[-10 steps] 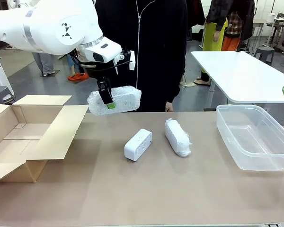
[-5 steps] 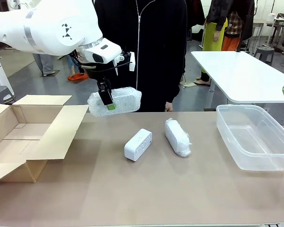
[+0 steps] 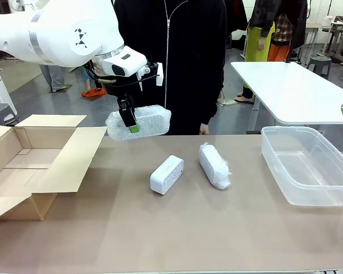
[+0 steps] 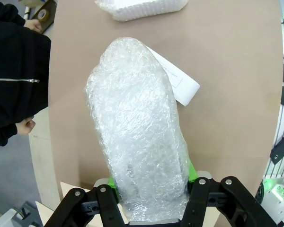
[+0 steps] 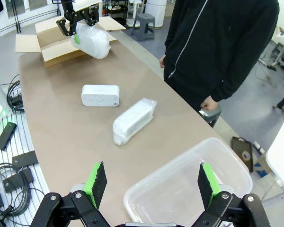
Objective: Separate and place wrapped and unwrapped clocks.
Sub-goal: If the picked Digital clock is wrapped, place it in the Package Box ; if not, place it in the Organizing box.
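print on the bare white clock (image 4: pixel 182 82) is too small to read.

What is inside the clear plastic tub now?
Nothing shows inside the clear plastic tub; its bare bottom is visible. The right gripper covers its near edge in the wrist view, and the front view crops its right end.

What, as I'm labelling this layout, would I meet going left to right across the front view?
cardboard box → held wrapped clock, in the left gripper → bare white clock → tabletop wrapped clock → clear plastic tub
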{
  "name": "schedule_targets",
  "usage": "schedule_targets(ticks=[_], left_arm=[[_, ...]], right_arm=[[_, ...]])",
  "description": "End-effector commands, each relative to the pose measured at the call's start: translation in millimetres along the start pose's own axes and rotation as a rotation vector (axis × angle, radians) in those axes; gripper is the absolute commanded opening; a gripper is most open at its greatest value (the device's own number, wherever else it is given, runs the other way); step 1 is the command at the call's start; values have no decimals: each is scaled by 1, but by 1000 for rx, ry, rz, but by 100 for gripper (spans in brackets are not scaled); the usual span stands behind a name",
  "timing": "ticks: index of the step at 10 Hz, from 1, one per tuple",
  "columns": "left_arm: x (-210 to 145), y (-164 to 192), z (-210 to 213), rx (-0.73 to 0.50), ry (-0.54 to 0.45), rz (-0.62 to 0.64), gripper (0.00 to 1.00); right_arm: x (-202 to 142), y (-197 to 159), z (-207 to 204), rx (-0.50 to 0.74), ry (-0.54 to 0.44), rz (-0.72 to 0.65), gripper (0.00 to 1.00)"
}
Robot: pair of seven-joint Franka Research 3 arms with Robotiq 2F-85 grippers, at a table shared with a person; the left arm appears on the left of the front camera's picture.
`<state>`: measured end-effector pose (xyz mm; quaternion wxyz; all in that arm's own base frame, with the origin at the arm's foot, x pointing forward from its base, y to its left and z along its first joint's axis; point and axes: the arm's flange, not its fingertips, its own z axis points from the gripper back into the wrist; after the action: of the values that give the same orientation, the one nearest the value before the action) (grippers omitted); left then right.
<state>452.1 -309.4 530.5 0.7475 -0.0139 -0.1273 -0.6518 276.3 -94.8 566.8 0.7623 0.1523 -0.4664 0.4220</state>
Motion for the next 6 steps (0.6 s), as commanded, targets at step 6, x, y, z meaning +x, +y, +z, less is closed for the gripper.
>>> schedule_targets(ticks=[6], left_arm=[[2, 0, 10, 25, -5, 37, 55]], right_arm=[[0, -2, -2, 14, -15, 8, 100]])
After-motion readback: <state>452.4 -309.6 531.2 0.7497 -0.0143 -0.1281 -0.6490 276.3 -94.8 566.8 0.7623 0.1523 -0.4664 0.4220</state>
